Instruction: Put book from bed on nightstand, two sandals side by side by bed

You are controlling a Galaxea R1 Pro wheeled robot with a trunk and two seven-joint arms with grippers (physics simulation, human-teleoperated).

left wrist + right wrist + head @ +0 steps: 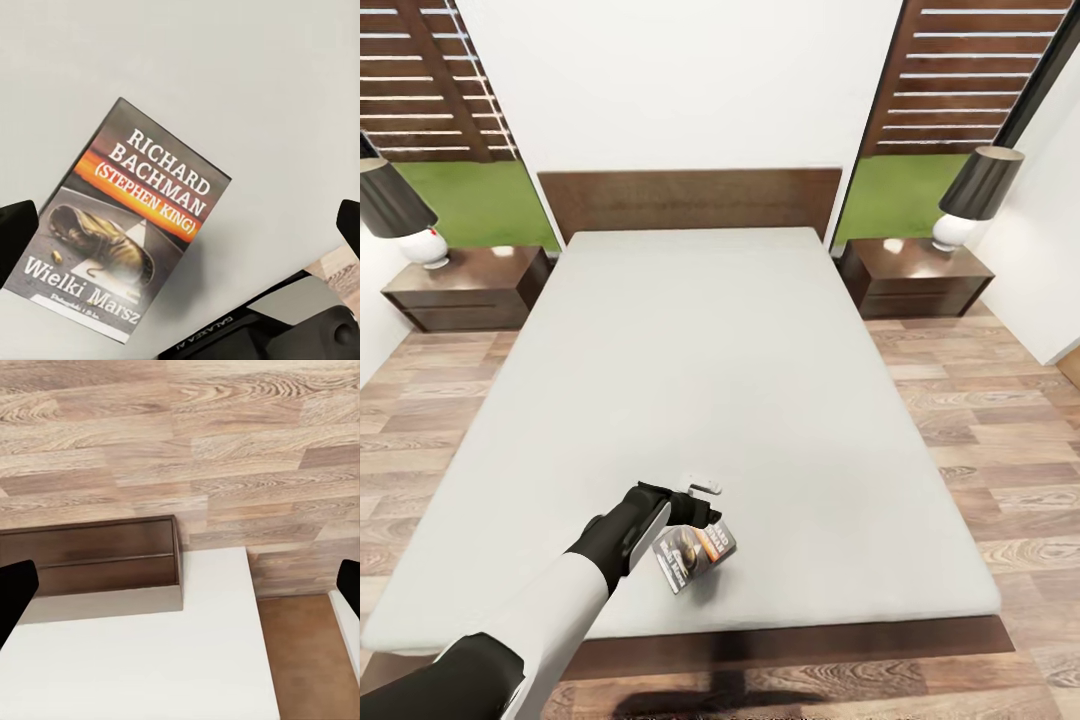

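The left gripper (695, 505) hangs wide-fingered over the book (696, 556) at the bed's (760, 380) six o'clock edge, seemingly to straddle it before closing

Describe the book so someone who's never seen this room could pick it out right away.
Start at the big grey bed between two dark nightstands. Near its foot edge, by the left gripper, lies the book. It is a thin paperback with a dark cover, an orange band, white lettering reading Richard Bachman, and a worn boot pictured.

A lamp (398, 213) with a dark shade and white base stands at the far left. A matching lamp (974, 195) stands at the far right.
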